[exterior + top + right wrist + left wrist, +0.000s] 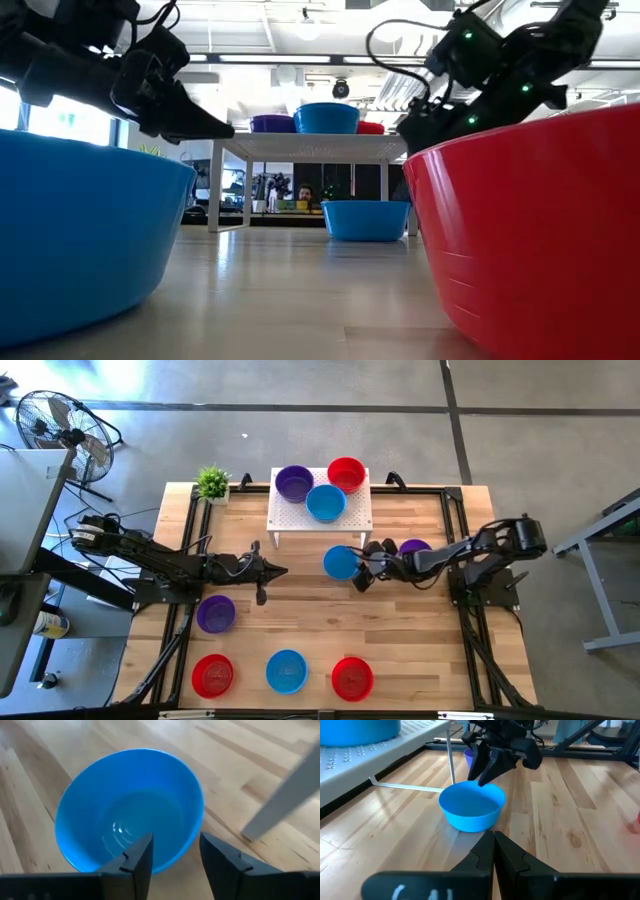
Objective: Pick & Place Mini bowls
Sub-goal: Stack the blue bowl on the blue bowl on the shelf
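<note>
I've got the right claw (172, 857) spread open at the rim of the blue bowl (340, 562), which sits mid-desk just in front of the white stand (355, 517). I'd straddle the rim evenly before closing. The left claw (283, 571) waits shut nearby. The wooden desk (300, 625) looks smooth; an open workshop lies behind.

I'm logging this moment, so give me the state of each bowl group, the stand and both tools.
Blue bowl: upright on table, empty, right tool at its rim.
Stand: holds three bowls.
Front bowls: on table, untouched.
Right tool: open, straddling bowl's rim.
Left tool: shut, holds nothing.
</note>
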